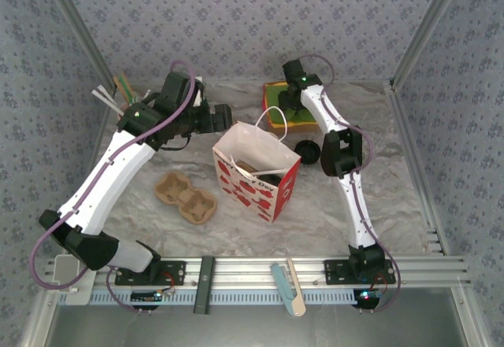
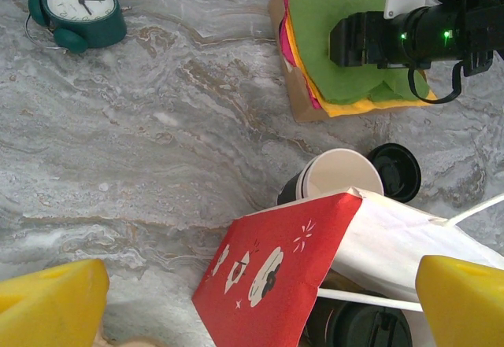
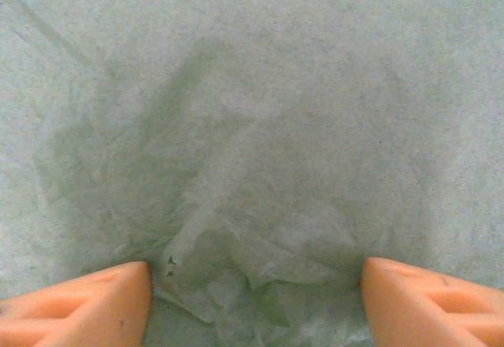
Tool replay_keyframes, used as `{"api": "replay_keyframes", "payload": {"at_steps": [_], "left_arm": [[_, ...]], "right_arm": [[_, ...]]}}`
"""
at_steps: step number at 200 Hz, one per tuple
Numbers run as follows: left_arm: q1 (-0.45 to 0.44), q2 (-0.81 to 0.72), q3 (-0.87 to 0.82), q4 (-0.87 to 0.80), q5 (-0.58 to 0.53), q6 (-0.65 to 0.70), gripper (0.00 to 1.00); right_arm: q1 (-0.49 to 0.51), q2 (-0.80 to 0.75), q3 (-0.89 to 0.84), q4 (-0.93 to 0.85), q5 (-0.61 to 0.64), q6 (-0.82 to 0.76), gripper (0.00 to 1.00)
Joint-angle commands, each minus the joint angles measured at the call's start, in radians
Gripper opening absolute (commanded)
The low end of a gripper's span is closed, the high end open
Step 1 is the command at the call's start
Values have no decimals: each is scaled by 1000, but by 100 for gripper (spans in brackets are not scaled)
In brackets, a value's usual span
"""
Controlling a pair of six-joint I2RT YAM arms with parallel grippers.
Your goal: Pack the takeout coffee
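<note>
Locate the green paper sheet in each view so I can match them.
Top external: green paper sheet rear centre, under the right gripper.
Left wrist: upper right, beyond the open cup.
Right wrist: across the frame, crumpled between the fingers.
Shared landmark: the right gripper above it.

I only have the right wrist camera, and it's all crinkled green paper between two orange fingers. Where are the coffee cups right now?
Observer: The left wrist camera has an open cup standing on the table, outside the red and white bag and close against it.
Operator: And the second cup?
Observer: A lidded cup sits inside the bag, under its string handle.
Operator: Is there a lid for the open one?
Observer: A black lid lies flat on the table right beside the open cup.
</note>
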Motion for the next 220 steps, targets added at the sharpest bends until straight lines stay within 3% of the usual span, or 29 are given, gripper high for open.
{"api": "replay_keyframes", "payload": {"at_steps": [1, 57, 88, 112, 147, 220], "left_arm": [[5, 4, 37, 4, -4, 4, 100], [5, -2, 23, 5, -3, 1, 100], [5, -2, 19, 4, -3, -2, 100], [5, -1, 24, 2, -4, -2, 100], [5, -1, 22, 1, -5, -5, 100], [5, -4, 21, 7, 0, -8, 100]], "right_arm": [[5, -59, 14, -23, 33, -14, 77], [-9, -47, -28, -17, 20, -7, 87], [-9, -29, -64, -13, 10, 1, 87], [-3, -24, -76, -11, 15, 2, 78], [1, -46, -74, -5, 17, -1, 53], [-4, -106, -69, -5, 22, 1, 42]]}}
